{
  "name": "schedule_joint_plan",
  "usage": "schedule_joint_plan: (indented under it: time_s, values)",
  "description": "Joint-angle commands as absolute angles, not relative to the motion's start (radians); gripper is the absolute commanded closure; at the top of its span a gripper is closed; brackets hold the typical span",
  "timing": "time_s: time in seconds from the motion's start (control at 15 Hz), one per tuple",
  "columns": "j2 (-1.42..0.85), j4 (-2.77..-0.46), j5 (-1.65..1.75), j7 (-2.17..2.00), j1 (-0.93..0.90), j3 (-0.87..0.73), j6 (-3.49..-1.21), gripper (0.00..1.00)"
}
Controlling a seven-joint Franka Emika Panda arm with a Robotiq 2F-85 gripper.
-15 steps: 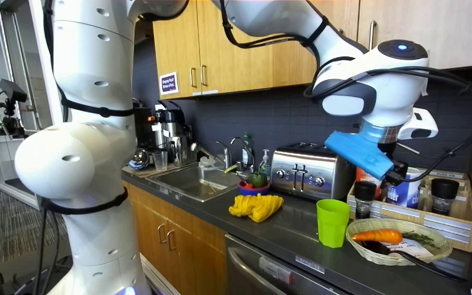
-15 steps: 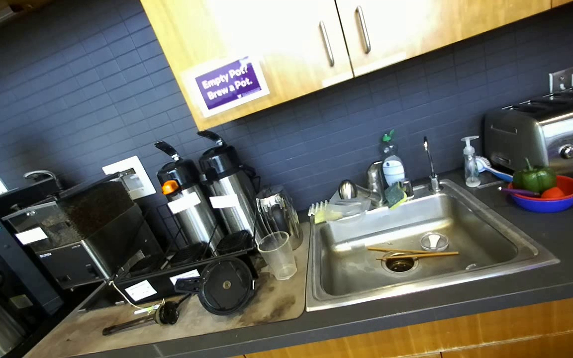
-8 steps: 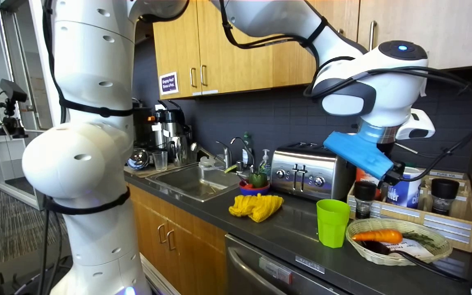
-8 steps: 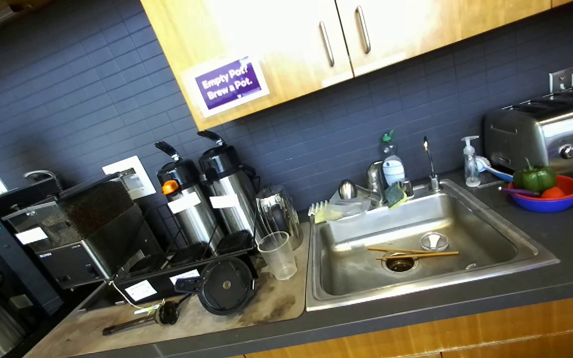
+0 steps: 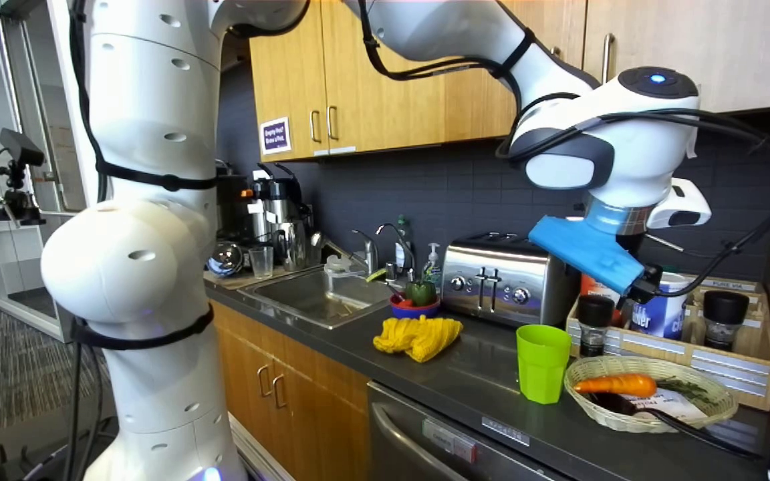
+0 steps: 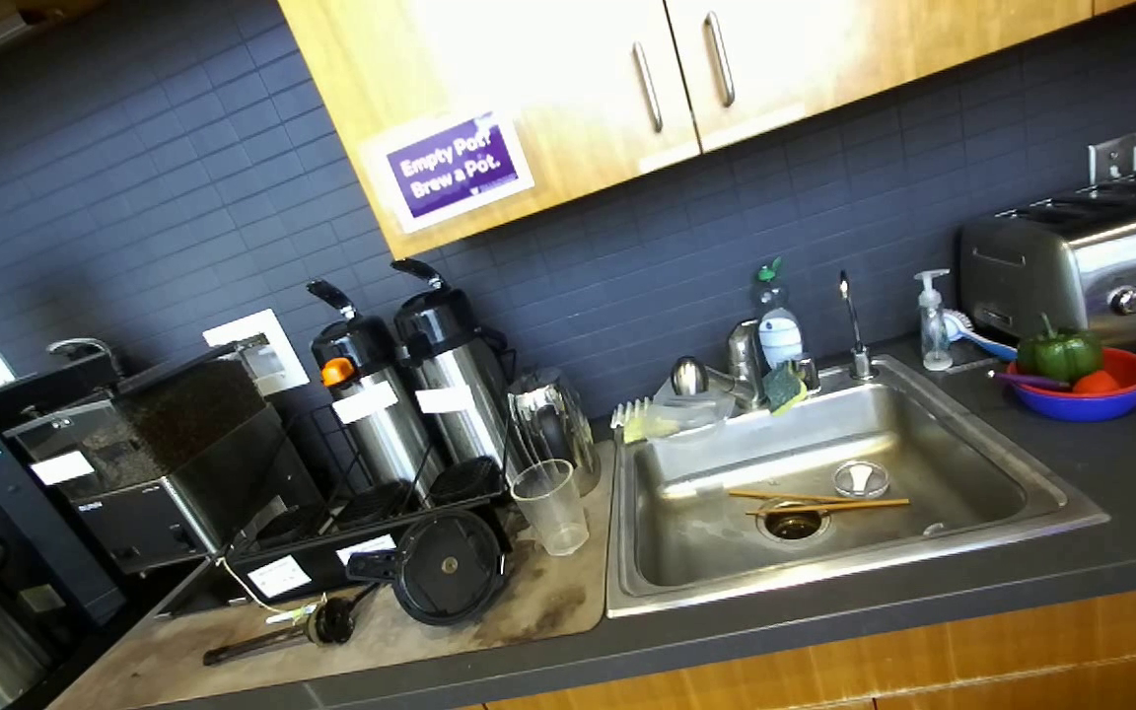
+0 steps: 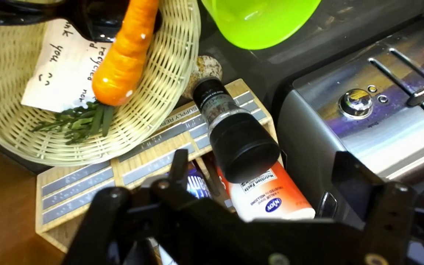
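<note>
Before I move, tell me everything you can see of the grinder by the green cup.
The grinder stands upright on the counter, in front of the box, near the cup and basket. It has a broad black cap, a see-through body, apparently glass or plastic, with brownish contents and a greyish label, and a black lower end with fine print. The open gripper is apart from it; whether the grinder touches the box, I cannot tell.
</note>
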State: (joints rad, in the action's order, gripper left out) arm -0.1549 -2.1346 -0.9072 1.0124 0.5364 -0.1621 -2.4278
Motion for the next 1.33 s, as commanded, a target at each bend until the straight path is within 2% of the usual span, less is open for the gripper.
schedule_joint_plan:
  time_s: [0.0, 0.87, 1.27]
  values:
    - [-0.141, -2.140, -0.915, 1.101, 0.483, -0.216, -2.397, 0.00]
    - [-0.082, -2.211, -0.913, 1.570, 0.447, -0.264, -2.163, 0.00]
    - [-0.086, -2.165, -0.846, 1.707, 0.459, -0.315, -2.006, 0.00]
